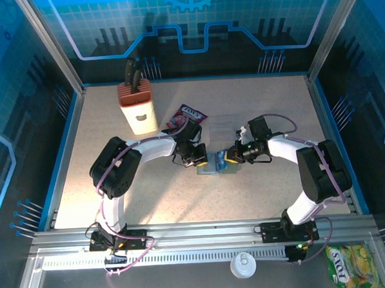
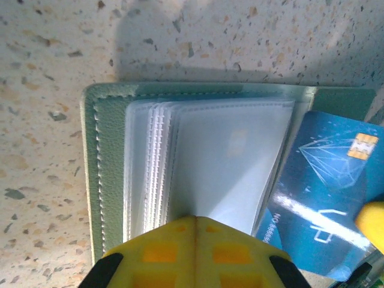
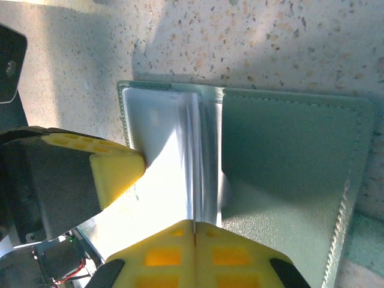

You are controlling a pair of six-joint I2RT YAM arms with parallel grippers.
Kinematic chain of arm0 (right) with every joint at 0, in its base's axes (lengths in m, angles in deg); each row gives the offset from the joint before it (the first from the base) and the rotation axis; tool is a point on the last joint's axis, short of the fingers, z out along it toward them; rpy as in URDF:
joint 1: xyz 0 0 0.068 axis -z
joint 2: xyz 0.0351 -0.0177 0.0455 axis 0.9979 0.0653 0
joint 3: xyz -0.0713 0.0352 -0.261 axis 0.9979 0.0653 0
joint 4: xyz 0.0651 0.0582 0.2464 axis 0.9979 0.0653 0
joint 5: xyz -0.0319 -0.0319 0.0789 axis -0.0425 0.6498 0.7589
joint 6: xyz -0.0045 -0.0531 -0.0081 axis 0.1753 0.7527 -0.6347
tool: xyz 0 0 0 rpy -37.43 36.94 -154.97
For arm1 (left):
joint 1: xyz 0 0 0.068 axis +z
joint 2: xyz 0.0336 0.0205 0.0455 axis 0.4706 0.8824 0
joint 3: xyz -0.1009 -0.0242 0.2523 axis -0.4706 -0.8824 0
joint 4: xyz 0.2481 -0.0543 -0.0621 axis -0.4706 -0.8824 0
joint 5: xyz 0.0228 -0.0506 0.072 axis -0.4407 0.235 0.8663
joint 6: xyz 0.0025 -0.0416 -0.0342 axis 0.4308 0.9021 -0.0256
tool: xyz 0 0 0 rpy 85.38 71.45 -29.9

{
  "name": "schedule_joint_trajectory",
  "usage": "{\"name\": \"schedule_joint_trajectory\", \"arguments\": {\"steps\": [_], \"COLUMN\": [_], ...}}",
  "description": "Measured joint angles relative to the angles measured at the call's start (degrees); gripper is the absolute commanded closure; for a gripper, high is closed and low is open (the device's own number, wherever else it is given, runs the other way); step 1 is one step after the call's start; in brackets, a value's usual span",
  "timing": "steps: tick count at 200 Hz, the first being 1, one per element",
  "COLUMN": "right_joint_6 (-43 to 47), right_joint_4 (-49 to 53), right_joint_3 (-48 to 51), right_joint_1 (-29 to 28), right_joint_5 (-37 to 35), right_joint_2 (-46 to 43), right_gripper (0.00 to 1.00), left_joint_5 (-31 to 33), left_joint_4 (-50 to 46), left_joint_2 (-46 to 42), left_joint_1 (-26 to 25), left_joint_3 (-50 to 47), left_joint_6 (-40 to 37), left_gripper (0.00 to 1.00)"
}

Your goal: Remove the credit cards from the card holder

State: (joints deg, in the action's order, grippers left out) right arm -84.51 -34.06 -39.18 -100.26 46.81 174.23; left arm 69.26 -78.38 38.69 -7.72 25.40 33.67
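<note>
1. The holder (image 1: 214, 166) lies open on the table (image 1: 266, 198), between both arms; its clear sleeves (image 2: 210, 156) fan up from the spine.
2. The left gripper (image 2: 195, 223) has its fingers together, tips on the sleeves.
3. The right gripper (image 3: 193, 227) has its fingers together at the fold; whether they pinch anything I cannot tell.
4. The blue card (image 2: 324, 186) juts askew from the holder's side; a yellow fingertip (image 2: 372, 219) touches its edge.
</note>
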Motion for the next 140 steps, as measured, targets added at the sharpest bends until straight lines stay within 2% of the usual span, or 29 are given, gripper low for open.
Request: {"name": "schedule_joint_trajectory", "arguments": {"steps": [30, 70, 103, 140], "right_joint_6": [2.95, 10.93, 21.49, 37.35], "right_joint_4": [4.85, 11.85, 18.27, 25.24], "right_joint_3": [-3.5, -10.97, -18.16, -28.37], "right_joint_1": [0.11, 0.2, 0.13, -1.55], "right_joint_5": [-0.7, -4.02, -9.01, -16.61], "right_joint_2": [-0.57, -1.51, -1.51, 1.6], "right_gripper": [1.0, 1.0, 1.0, 1.0], "left_joint_5": [0.02, 1.11, 2.58, 3.28], "left_joint_4": [-0.5, -2.34, -2.93, -2.71], "left_joint_2": [-0.22, -0.96, -4.5, -8.46], "left_joint_1": [0.0, 0.0, 0.63, 2.75], "left_joint_3": [0.0, 0.63, 0.94, 0.92], "left_joint_6": [0.46, 1.05, 1.03, 0.98], "left_gripper": [0.93, 0.88, 0.87, 0.87]}}
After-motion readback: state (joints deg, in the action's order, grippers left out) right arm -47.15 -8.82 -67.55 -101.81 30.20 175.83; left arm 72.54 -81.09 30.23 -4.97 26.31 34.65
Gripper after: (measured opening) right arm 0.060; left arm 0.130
